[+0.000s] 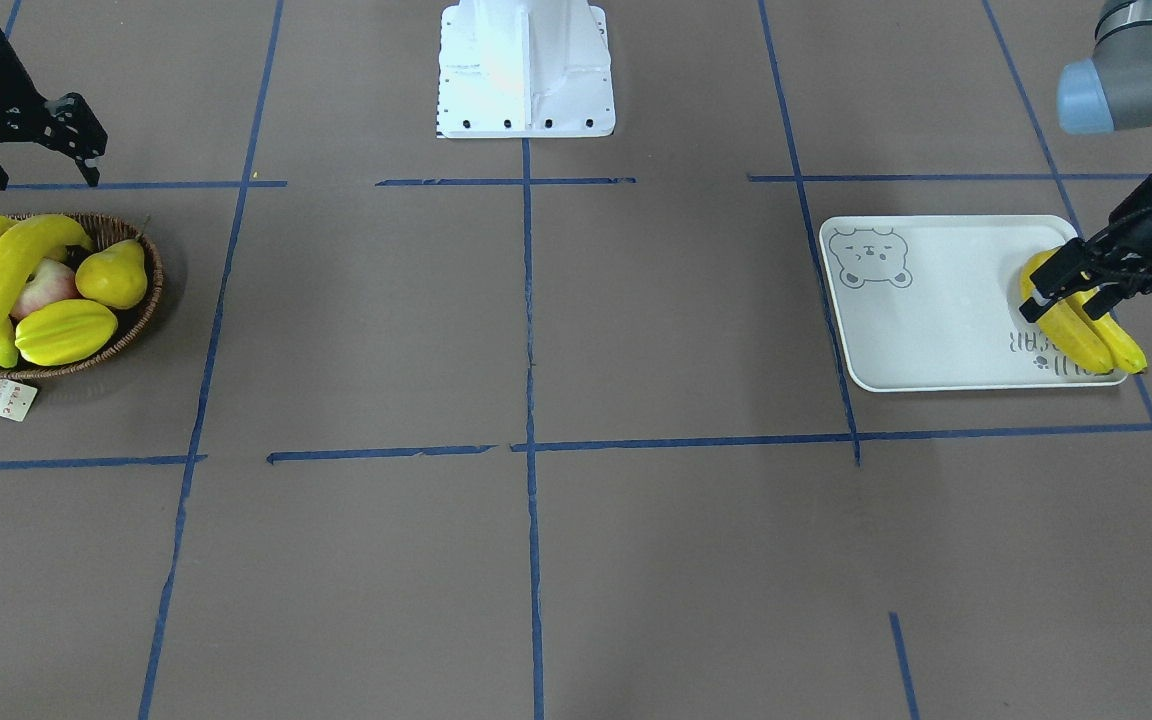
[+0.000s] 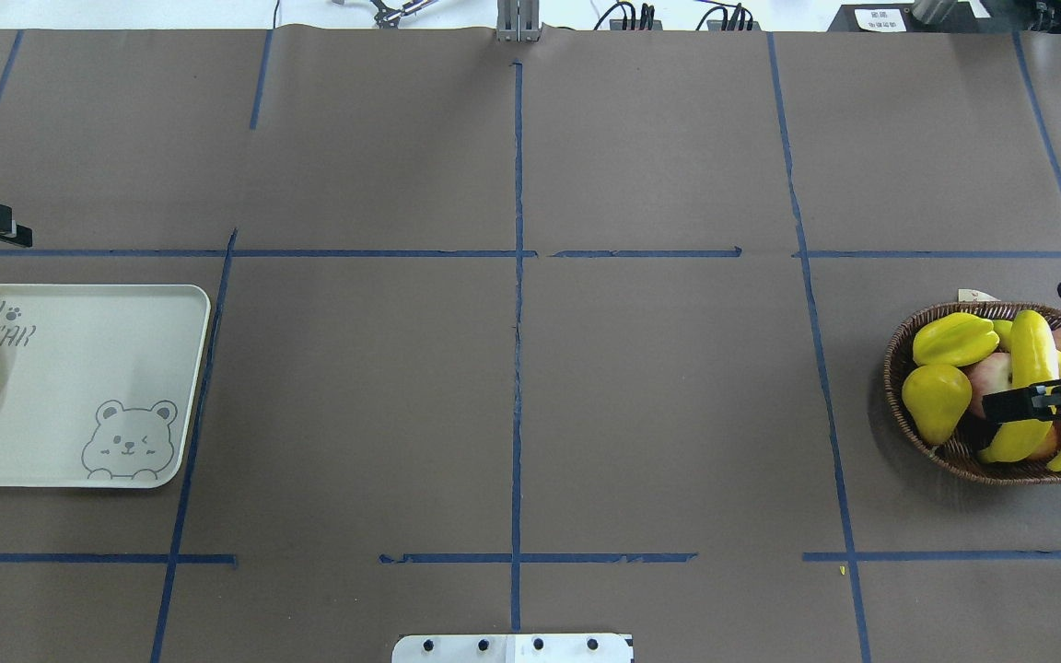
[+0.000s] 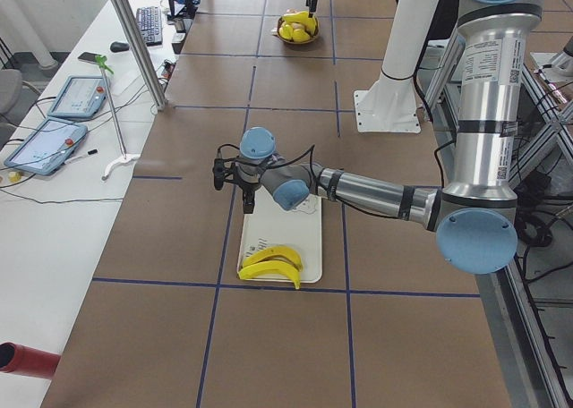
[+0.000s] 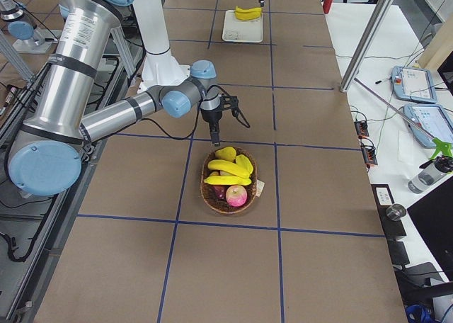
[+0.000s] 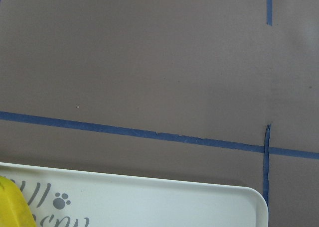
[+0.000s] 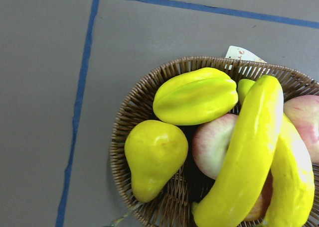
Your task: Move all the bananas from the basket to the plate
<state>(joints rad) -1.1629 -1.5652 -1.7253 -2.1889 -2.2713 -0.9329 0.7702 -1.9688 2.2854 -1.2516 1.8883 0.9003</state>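
Note:
The wicker basket point(image 1: 141, 315) point(image 2: 891, 368) holds two bananas point(image 1: 11, 265) point(image 6: 244, 157), one lying across the other point(image 6: 294, 182). My right gripper point(image 1: 46, 180) hangs open above the basket's robot-side rim and holds nothing. At the other end of the table, the pale plate point(image 1: 936, 300) point(image 2: 79, 368) with the bear print carries two more bananas point(image 1: 1076, 335) point(image 3: 273, 263) side by side near its lettered end. My left gripper point(image 1: 1071, 295) hovers open above them, raised off the plate. The left wrist view shows only the plate's edge point(image 5: 149, 202) and a sliver of banana point(image 5: 12, 207).
Also in the basket are a starfruit point(image 6: 194, 95), a pear point(image 6: 154, 155) and pink apples point(image 6: 214, 142). A paper tag point(image 1: 4, 398) lies by its rim. The white robot base point(image 1: 526, 70) stands at the middle back. Blue tape lines cross the brown table.

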